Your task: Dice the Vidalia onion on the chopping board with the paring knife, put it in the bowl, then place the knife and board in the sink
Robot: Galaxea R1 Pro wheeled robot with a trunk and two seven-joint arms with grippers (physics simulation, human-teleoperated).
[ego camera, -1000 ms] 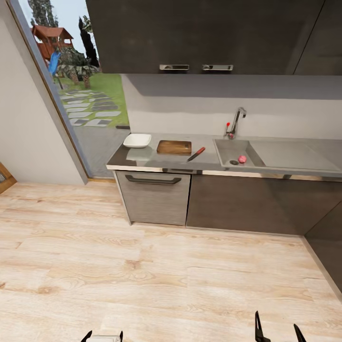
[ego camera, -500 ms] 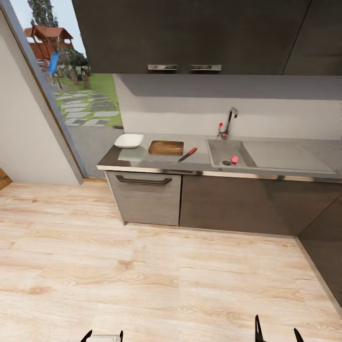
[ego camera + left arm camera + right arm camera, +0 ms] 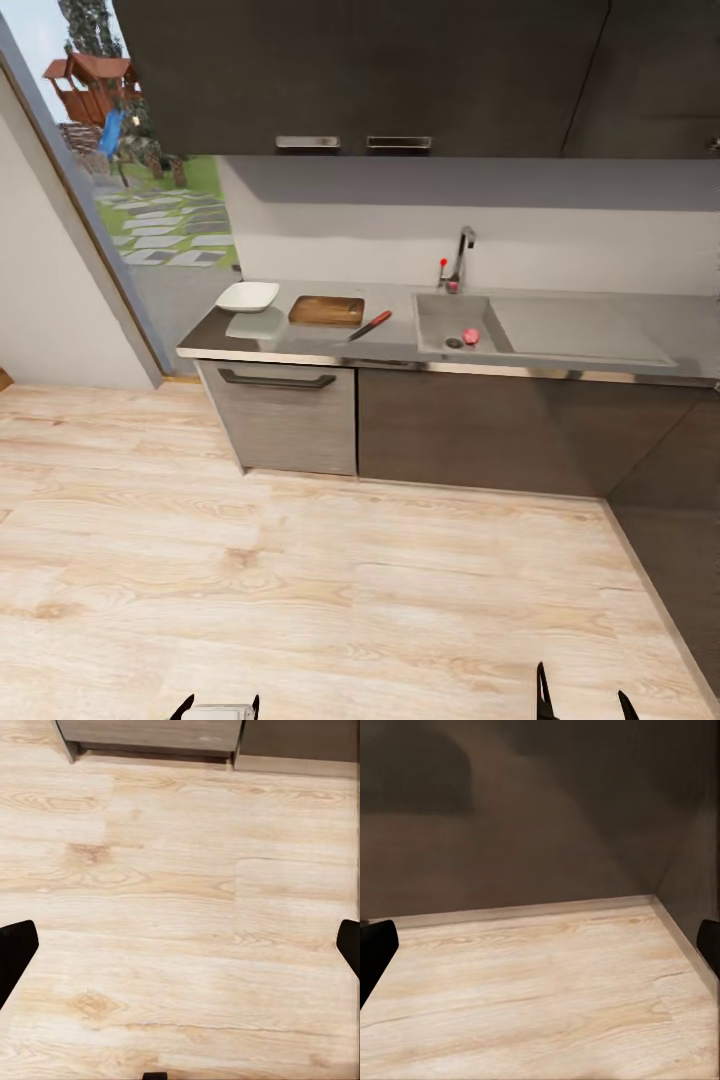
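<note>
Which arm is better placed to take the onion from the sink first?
Probably the right. The Vidalia onion lies in the sink, right of the chopping board, on the right gripper's side. Both grippers, left gripper included, are open and far from the countertop.

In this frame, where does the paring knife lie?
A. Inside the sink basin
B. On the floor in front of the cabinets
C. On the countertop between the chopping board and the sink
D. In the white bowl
C. The paring knife rests on the countertop, just beside the chopping board and short of the sink, where the Vidalia onion sits.
</note>
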